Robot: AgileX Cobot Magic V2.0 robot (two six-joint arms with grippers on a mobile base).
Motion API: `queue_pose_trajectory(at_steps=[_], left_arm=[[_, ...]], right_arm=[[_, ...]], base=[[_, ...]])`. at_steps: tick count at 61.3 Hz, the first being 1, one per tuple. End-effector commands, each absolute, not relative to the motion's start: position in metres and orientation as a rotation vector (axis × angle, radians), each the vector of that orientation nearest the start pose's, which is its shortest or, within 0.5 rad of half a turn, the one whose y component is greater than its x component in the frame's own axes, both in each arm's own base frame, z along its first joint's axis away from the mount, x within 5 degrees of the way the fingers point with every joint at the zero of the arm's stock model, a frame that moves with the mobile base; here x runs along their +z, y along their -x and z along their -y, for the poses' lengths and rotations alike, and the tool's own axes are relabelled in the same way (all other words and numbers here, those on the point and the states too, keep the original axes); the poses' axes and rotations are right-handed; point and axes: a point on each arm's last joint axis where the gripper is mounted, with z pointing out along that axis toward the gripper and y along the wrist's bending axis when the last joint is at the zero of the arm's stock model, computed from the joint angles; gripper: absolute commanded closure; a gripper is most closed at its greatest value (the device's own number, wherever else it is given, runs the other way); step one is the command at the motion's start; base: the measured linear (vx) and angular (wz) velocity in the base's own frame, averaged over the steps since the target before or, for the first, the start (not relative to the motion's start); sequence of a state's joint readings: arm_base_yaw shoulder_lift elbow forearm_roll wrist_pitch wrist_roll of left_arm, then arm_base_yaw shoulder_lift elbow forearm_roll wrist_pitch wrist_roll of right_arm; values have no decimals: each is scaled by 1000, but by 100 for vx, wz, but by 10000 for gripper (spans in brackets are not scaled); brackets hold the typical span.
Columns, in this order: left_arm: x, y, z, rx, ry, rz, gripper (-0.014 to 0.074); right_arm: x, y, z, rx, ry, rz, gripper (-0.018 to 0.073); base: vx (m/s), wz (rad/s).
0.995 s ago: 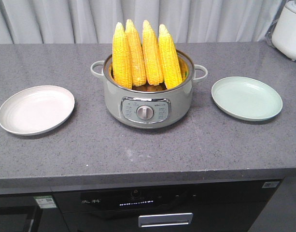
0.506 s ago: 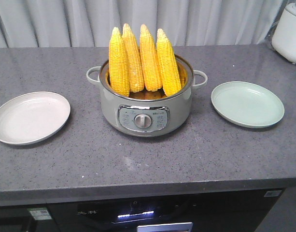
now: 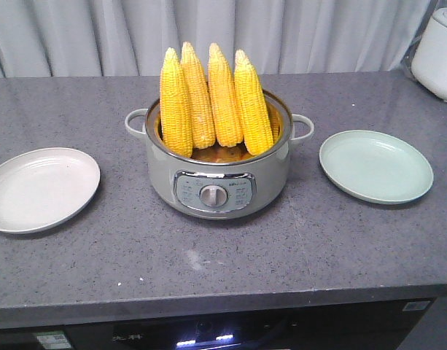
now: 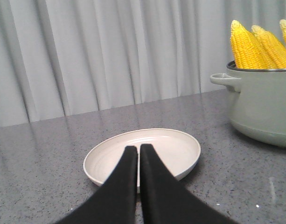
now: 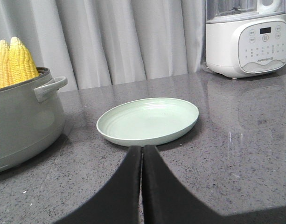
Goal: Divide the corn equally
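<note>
Corn (image 3: 212, 98): four cobs upright in the cooker pot (image 3: 267, 179), mid-surface (image 3: 208, 255). White plate (image 3: 41, 189) at left edge, green plate (image 3: 376, 166) toward right edge. Left tool (image 4: 138, 149) and right tool (image 5: 143, 150): fingers pressed together, gripping nothing.

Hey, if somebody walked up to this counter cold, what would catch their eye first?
Four bright yellow corn cobs stand upright in a grey-green pot at the middle of the dark counter. A bare white plate lies to its left and a pale green plate to its right, both apart from the pot.
</note>
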State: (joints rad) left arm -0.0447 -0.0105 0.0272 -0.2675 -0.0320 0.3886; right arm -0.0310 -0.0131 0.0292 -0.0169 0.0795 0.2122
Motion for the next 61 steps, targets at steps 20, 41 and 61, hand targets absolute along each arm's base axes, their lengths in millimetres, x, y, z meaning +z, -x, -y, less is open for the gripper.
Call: queue_pose_trajectory(at_steps=[20,41,61], left_arm=[[214,-54,0,81,-87,-1381,603],[214,-54,0,81,-87,-1381,603],[214,-54,0,81,-87,-1381,603]], right_arm=[[201,-57,2,115,-164,-1504,564],[201,-57,2,115,-164,-1504,564],[201,-57,2,115,-164,-1504,564]], base=[[5,-1],[4,-1],[3,-1]])
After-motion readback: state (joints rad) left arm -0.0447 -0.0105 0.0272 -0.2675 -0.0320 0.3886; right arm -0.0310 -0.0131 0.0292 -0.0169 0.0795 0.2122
